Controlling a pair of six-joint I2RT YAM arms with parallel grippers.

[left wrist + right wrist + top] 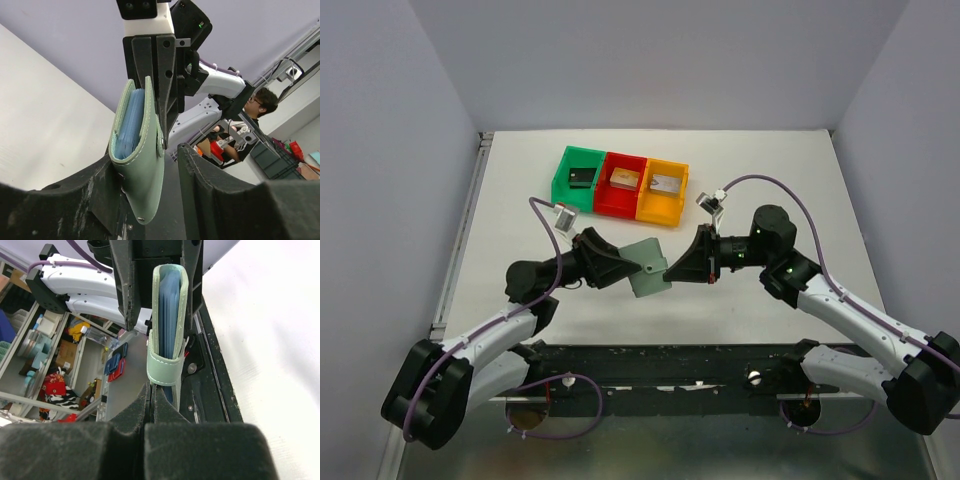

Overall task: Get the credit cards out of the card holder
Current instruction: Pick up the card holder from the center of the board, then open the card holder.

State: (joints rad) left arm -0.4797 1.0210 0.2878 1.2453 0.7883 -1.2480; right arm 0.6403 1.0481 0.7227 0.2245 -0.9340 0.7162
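**While the small flat grey-green bifold card holder (650, 275) hangs folded, no card is out**

Mid-table, it remains strapped. The right gripper (672, 270), at its 3 o'clock, is pressed together, apparently pinching its edge. The left gripper (636, 268), at 9 o'clock, straddles it, spread. Opening it and extracting the credit cards remain.

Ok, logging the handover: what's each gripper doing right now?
Left gripper: open, jaws either side of the card holder.
Right gripper: shut on the card holder.
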